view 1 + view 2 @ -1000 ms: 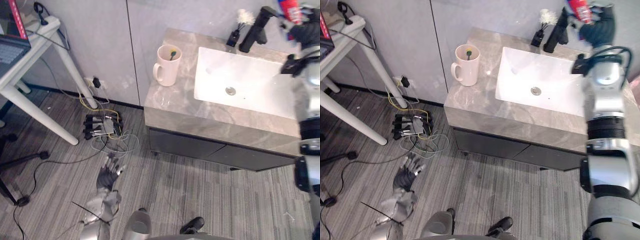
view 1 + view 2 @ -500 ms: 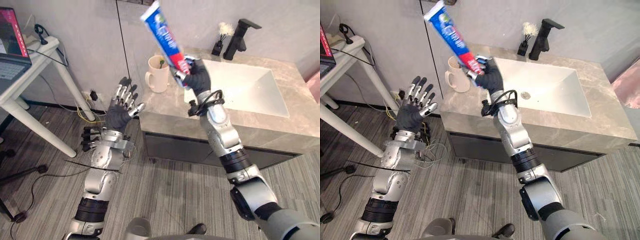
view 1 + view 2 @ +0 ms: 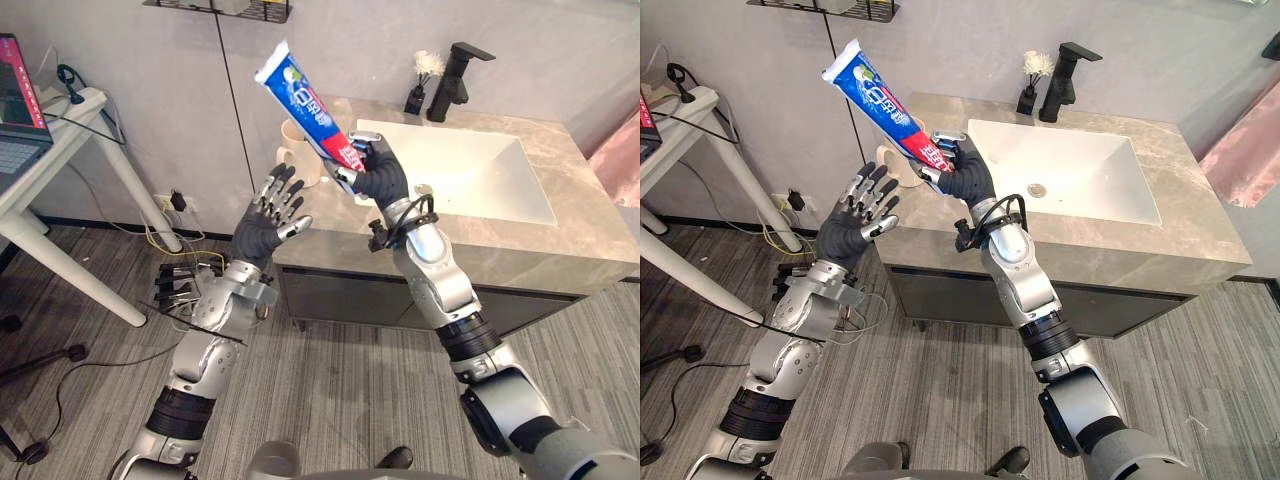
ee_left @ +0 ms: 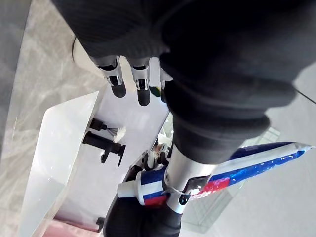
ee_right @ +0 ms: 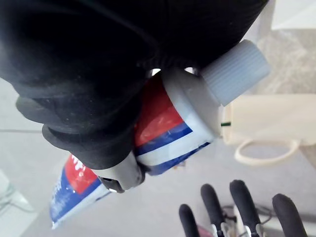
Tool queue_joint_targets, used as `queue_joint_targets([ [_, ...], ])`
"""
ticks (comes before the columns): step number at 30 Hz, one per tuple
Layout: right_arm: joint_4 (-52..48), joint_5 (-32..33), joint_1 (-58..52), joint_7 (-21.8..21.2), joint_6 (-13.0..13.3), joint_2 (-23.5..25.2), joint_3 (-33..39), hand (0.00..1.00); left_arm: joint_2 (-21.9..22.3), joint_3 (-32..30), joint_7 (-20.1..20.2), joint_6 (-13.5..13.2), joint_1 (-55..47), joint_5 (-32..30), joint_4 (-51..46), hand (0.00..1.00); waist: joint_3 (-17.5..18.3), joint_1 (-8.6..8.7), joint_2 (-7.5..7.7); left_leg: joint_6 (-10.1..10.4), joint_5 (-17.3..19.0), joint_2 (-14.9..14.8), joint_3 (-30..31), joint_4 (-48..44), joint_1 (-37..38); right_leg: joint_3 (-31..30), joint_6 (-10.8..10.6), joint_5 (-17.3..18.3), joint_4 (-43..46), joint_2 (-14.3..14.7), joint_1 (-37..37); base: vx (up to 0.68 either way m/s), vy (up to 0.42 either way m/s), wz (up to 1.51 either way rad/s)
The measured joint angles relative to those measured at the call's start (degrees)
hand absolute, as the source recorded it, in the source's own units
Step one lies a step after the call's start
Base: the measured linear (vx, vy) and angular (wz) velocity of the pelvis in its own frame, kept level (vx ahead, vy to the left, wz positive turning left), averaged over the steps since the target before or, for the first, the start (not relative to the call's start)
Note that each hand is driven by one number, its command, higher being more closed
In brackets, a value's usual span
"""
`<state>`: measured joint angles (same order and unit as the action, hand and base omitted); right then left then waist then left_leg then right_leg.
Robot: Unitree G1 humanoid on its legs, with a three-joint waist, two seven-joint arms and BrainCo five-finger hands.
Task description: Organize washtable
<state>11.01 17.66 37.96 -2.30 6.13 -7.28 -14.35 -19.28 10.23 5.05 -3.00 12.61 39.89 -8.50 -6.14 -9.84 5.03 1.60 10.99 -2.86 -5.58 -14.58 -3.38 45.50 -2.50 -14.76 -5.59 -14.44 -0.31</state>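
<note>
The right hand [image 3: 378, 180] is clamping its curled fingers round the toothpaste tube [image 3: 303, 102] near the cap, holding it above the washtable's [image 3: 588, 230] front-left corner, tail slanting toward 10 o'clock. The left hand [image 3: 262, 225] is hovering at the right hand's 8 o'clock, fingers spread, holding nothing.

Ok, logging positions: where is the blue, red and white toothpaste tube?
Left eye view: the toothpaste tube is held aloft in the right hand, gripped near its cap, by the cream mug at the grey counter's left end, open left hand alongside.
</note>
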Motion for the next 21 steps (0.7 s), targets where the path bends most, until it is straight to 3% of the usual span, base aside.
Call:
queue_joint_targets([
  [21,-0.07,-2.48,-11.53,-4.22,-1.5,0.11,-0.07,1.0,-2.66,0.51,1.21,0.34,2.62,-0.02,-0.59,0.0,0.04,1.38,0.03,0.14,-0.11,0.14,0.79,-0.25,-0.42,1.5,0.69,0.5,0.01,-0.04,0.12,0.0,0.013,0.02],
])
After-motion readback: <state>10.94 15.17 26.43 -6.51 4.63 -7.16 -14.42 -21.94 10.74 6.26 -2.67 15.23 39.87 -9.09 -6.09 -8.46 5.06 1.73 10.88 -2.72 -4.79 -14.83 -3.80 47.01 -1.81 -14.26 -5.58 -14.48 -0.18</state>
